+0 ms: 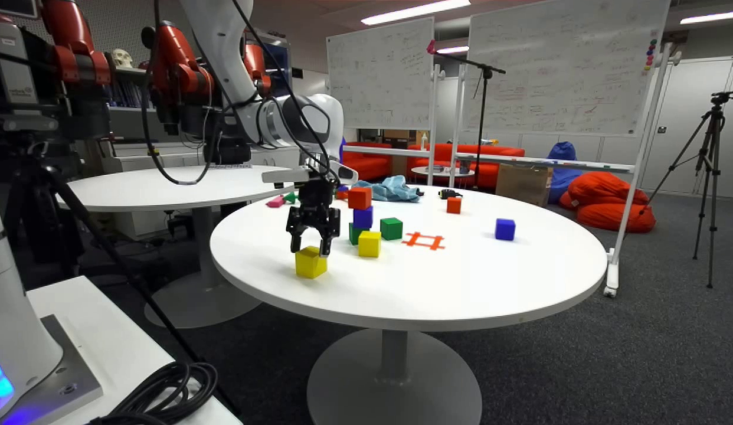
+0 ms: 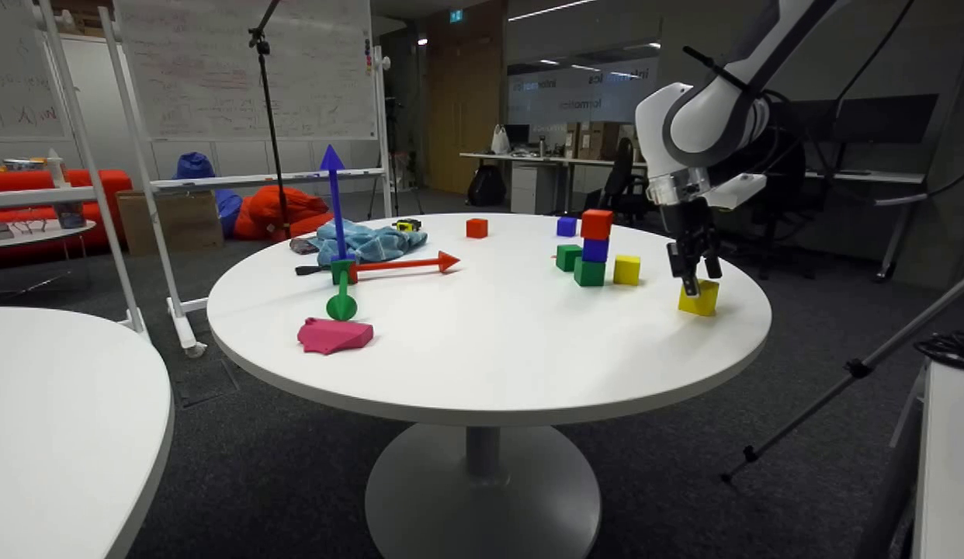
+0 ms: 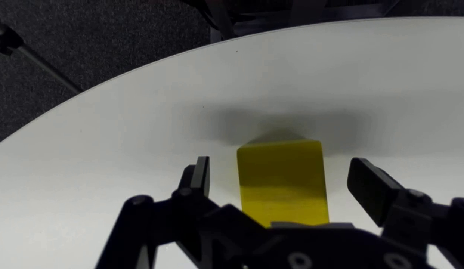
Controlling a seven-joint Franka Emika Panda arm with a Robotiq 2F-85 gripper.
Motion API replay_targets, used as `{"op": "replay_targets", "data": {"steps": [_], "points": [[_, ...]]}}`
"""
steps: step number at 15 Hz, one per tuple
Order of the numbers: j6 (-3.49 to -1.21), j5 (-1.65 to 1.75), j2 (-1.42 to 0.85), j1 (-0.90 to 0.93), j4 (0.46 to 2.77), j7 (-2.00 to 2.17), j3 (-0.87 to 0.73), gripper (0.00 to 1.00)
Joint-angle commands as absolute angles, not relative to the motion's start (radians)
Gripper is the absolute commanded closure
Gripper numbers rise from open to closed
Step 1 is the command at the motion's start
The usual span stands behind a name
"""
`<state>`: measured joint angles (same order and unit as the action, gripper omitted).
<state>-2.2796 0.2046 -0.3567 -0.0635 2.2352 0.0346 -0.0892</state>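
Observation:
My gripper point(image 3: 280, 170) stands open over a yellow cube point(image 3: 284, 179), with a finger on either side and a gap between each pad and the cube. In both exterior views the gripper point(image 1: 310, 247) is pointing down just above that yellow cube point(image 1: 309, 264), near the rim of the round white table. The cube's near part is hidden by the gripper body in the wrist view. Close by, a tower has a red cube point(image 2: 596, 224) on a blue cube point(image 2: 595, 249) on a green cube point(image 2: 589, 272). A second yellow cube point(image 2: 626, 270) and another green cube point(image 1: 392, 228) sit beside it.
Elsewhere on the table point(image 1: 461, 289) are a lone red cube point(image 1: 454, 205), a blue cube point(image 1: 505, 229) and an orange-red lattice piece point(image 1: 424, 240). Farther off lie a blue cloth point(image 2: 381, 242), a three-arrow model point(image 2: 341, 272) and a pink piece point(image 2: 334, 335).

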Motion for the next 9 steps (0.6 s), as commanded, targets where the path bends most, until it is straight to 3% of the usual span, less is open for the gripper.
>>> {"op": "replay_targets", "data": {"steps": [1,2,3,9], "points": [[-2.297,0.212,-0.380,-0.058,2.219,0.012,-0.089,0.00],[-2.300,0.213,-0.380,-0.058,2.219,0.012,-0.088,0.25],[-2.303,0.212,-0.381,-0.058,2.219,0.011,-0.088,0.26],[-2.304,0.215,-0.380,-0.048,2.214,0.017,-0.086,0.69]]}}
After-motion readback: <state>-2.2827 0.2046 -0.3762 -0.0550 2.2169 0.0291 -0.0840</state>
